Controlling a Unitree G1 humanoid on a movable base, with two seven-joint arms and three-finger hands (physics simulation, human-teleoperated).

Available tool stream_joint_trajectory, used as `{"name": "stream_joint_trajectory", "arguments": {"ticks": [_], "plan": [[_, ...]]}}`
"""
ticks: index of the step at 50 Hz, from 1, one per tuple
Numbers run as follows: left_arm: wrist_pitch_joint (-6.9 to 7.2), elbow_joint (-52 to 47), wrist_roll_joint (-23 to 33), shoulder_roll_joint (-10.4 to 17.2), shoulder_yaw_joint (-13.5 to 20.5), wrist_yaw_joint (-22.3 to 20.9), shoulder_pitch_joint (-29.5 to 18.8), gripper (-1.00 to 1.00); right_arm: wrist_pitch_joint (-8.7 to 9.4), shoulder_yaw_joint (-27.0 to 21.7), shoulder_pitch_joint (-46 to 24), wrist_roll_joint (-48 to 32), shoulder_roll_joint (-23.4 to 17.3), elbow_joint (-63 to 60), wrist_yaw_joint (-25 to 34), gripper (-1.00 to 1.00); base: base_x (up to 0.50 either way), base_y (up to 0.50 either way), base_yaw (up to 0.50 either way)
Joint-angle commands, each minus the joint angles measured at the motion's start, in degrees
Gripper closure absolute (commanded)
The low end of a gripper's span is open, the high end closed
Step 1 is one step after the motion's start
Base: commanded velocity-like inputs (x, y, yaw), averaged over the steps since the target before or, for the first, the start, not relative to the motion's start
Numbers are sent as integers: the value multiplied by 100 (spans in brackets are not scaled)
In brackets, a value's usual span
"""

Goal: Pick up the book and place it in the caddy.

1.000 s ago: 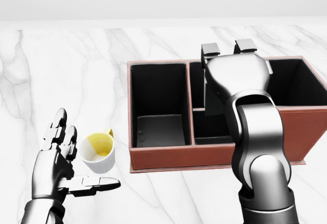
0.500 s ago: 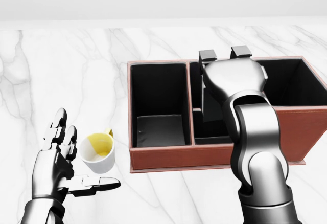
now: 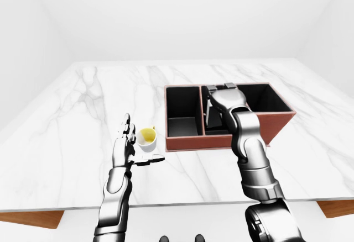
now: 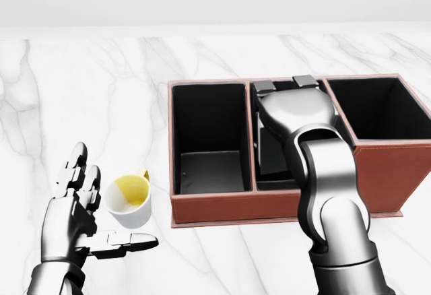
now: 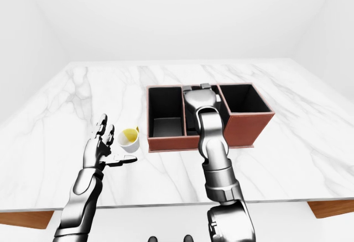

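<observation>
A reddish-brown leather-look caddy [image 4: 283, 207] with four black-lined compartments, two of them in the middle section, is sitting on the white marble table [image 4: 81, 93], toward the right of the head view. The right hand [image 4: 286, 86] is reaching down into the middle section, its silver wrist and forearm covering most of that opening. Two grey fingertips [image 4: 304, 79] are showing at the far rim of the section. A dark, flat slab, apparently the book [image 4: 273, 153], is standing upright inside the middle section just beneath the right palm, though it is merging with the black lining and its edges are hard to make out. Whether the fingers are gripping it or have let go cannot be told, since the hand's back is hiding them.

The left and right compartments are showing only their dark floors and walls.

Left of the caddy, a small white cup with a yellow inside [image 4: 128, 199] is resting on the marble. The left hand [image 4: 77, 211] is hovering just beside it on its left, fingers spread and extended, thumb pointing right under the cup, holding nothing.
</observation>
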Motion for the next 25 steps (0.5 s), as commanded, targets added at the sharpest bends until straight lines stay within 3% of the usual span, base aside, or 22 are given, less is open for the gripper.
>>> {"name": "stream_joint_trajectory", "arguments": {"ticks": [1, 25], "plan": [[-9, -2, -2, -1, 6, -6, 11, -100, -1, 34, -89, -98, -91, 157, 0, 100, 0, 0, 0], [-63, 117, -4, 7, 5, 1, -58, -100, -1, -83, -386, -206, -309, 358, 0, 100, 0, 0, 0]]}}
